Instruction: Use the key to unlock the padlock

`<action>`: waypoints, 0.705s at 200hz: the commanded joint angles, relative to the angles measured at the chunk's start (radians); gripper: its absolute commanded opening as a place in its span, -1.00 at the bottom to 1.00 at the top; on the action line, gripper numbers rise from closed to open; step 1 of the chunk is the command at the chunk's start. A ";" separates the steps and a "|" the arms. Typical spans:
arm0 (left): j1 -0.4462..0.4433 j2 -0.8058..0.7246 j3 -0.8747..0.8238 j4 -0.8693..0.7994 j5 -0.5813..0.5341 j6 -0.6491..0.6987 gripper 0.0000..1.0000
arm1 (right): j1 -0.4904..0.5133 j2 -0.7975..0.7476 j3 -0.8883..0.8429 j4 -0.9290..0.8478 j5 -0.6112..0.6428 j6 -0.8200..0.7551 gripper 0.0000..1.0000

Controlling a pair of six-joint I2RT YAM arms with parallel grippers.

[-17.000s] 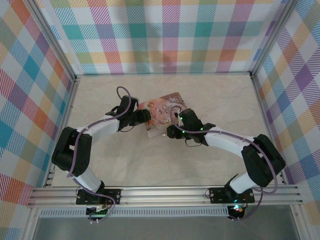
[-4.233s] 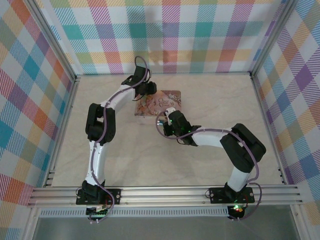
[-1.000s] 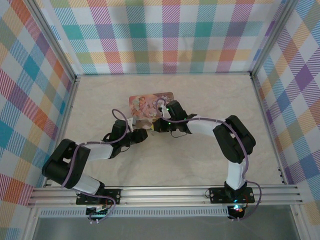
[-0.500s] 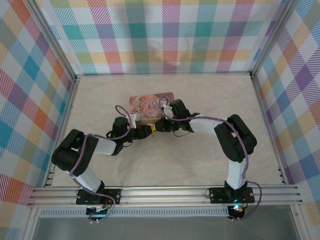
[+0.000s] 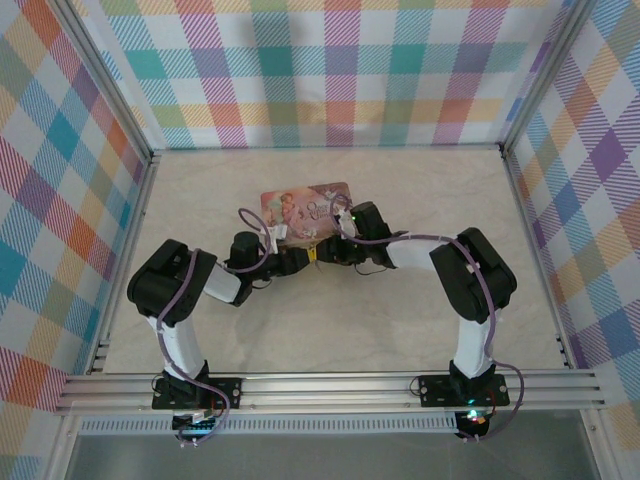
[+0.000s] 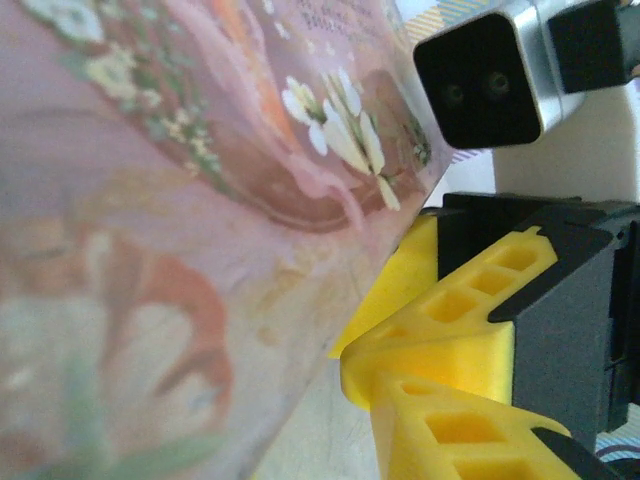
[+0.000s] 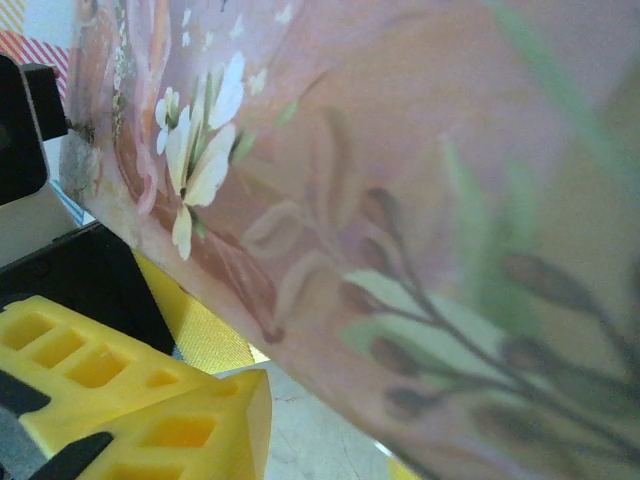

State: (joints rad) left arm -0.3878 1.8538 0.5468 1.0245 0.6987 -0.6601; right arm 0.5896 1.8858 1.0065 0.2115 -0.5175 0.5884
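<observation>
The left gripper (image 5: 296, 259) has slid in toward the right gripper (image 5: 322, 252), and the two now meet nose to nose, almost touching. Both pairs of jaws are partly open. Just beyond both sets of fingertips lies the illustrated tin (image 5: 303, 204), its long axis running parallel to them. The padlock and key are too small to make out. I judge they sit at the tin's near edge, equally close to both arms.

The tin (image 5: 300, 203) looks glossy and smooth, the yellow fingers (image 6: 450, 345) matt plastic.
</observation>
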 commanded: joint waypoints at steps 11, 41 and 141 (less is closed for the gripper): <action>-0.012 0.036 0.040 0.006 0.006 -0.023 -0.30 | 0.030 -0.023 -0.017 0.180 -0.138 0.042 -0.26; -0.016 0.028 0.012 -0.006 -0.048 -0.006 -0.29 | 0.025 -0.037 -0.046 0.186 -0.087 0.037 -0.21; -0.100 -0.198 -0.066 -0.255 -0.379 0.227 0.04 | 0.005 -0.315 0.060 -0.340 0.472 -0.202 0.37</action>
State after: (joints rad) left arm -0.4591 1.6958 0.4923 0.8127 0.4248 -0.5175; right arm 0.6140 1.5730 0.9527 0.0628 -0.2375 0.4725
